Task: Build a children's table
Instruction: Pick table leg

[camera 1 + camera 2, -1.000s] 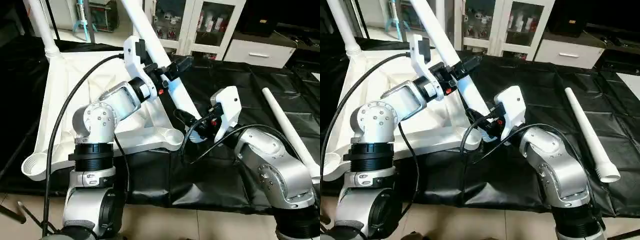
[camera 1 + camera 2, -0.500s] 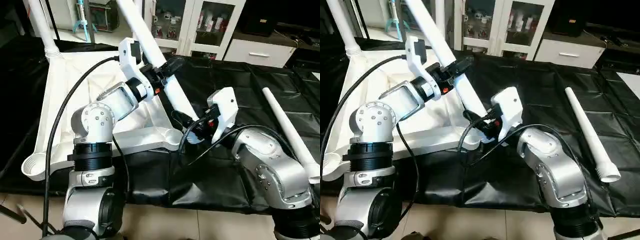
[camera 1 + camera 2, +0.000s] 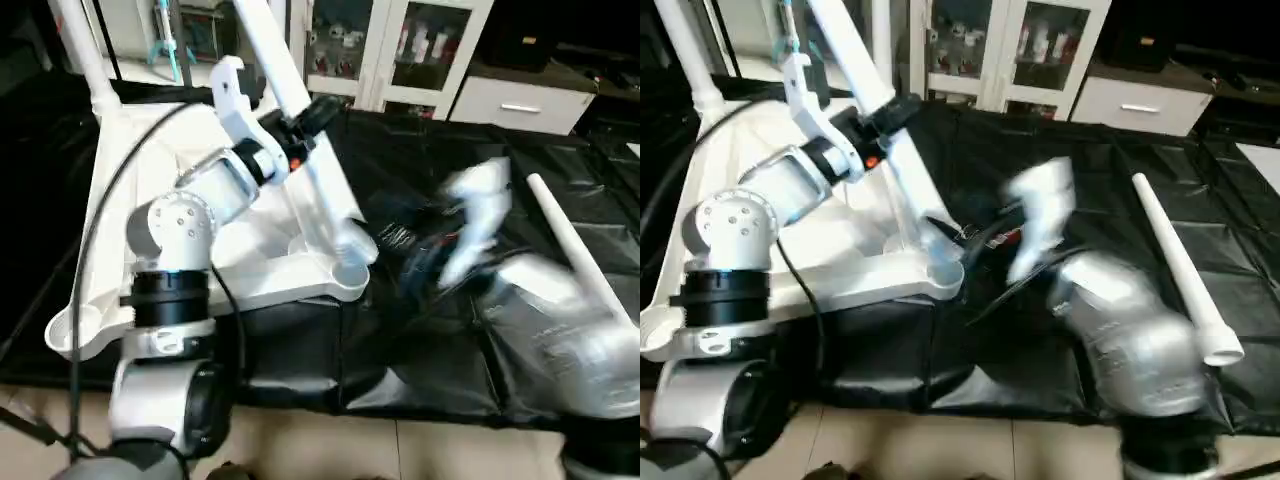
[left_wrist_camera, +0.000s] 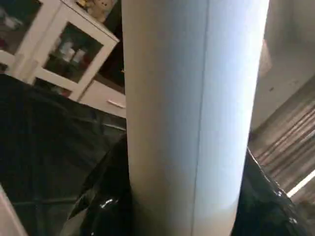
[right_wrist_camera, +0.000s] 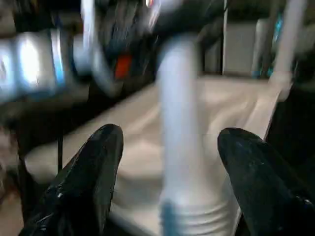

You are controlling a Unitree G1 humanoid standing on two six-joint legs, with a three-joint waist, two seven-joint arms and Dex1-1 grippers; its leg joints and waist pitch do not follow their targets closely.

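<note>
Because the tabletop (image 3: 150,190) lies underside up on the black-cloth work table (image 3: 480,160), its corner sockets face me | left gripper (image 3: 305,120) clamps the leg (image 3: 325,205) mid-shaft, steering its foot into the near socket (image 3: 350,272) | right gripper (image 5: 167,162) stands wide, fingers (image 5: 93,162) clear of the leg | spare leg (image 3: 1180,270) lies to my right

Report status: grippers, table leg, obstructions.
Left gripper clamped on leg, foot at corner socket. Right gripper open, off leg. Spare leg lies aside.
</note>
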